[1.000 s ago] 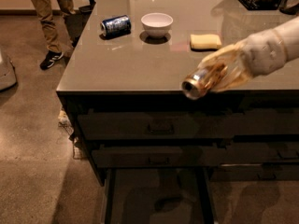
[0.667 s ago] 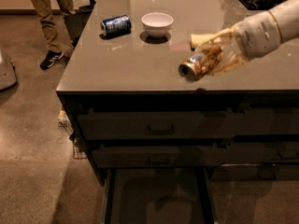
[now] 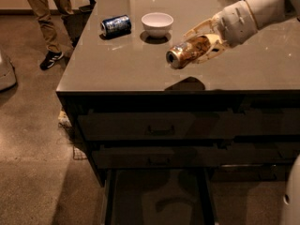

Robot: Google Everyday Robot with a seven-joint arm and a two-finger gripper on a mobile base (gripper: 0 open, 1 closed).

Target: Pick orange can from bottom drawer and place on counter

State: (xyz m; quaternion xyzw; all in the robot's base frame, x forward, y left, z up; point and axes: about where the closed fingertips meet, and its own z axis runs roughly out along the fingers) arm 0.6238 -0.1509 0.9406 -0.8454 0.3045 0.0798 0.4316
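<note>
My gripper (image 3: 199,43) comes in from the upper right on a white arm and is shut on the orange can (image 3: 187,51). The can lies on its side in the air above the counter (image 3: 122,64), its silver end facing left and toward me, and casts a shadow near the counter's front edge. The bottom drawer (image 3: 157,198) is pulled open below the cabinet, with a bare dark floor.
A dark blue can (image 3: 116,25) lies on its side at the counter's back left, and a white bowl (image 3: 157,24) stands beside it. Two shut handled drawers (image 3: 159,128) sit above the open one. A person's legs (image 3: 44,22) stand at the far left.
The gripper has carried the orange can up and back, from in front of the counter's edge to above the countertop. The yellow object behind it is now hidden by the hand.
</note>
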